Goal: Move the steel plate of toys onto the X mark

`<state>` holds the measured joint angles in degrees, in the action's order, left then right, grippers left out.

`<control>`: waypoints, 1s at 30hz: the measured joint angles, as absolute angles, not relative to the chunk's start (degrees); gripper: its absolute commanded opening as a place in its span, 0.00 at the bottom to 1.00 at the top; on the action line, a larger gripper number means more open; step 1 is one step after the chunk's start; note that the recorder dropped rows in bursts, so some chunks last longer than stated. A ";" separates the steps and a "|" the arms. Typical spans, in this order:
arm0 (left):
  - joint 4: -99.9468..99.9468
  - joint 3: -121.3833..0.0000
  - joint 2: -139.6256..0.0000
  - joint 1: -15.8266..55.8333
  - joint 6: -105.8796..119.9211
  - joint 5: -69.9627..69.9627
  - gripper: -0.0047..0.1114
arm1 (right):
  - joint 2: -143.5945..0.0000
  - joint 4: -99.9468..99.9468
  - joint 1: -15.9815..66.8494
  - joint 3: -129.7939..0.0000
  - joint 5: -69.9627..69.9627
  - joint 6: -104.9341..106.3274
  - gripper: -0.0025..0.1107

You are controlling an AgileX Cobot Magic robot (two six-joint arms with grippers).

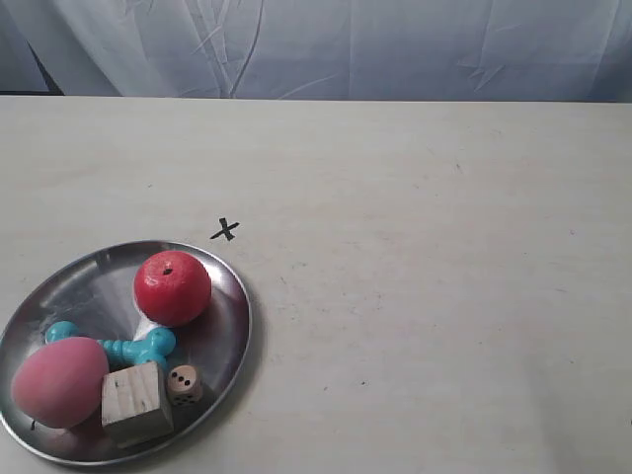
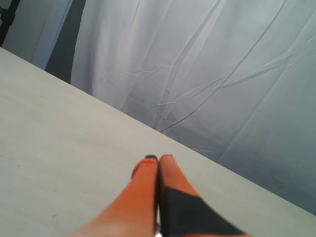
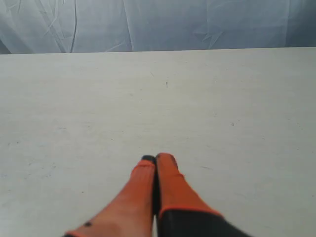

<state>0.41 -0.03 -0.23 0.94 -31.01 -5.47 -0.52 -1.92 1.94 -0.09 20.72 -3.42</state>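
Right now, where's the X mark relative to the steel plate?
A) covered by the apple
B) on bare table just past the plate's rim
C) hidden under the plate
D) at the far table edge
B: the X mark lies uncovered on the table, just beyond the rim of the steel plate, with a gap between them.

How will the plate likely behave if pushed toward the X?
The plate looks rigid and smooth, so it probably slides easily on the table. Its rim is shallow, so the round apple may roll if jerked.
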 measured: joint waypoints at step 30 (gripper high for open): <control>-3.01 -0.03 -0.23 0.94 -31.01 -2.26 0.04 | -0.52 1.73 1.94 -0.09 -19.32 -3.08 0.01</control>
<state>-3.01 -0.03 -0.23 0.94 -31.01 -2.26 -0.52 1.73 1.94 -0.09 -19.32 -3.08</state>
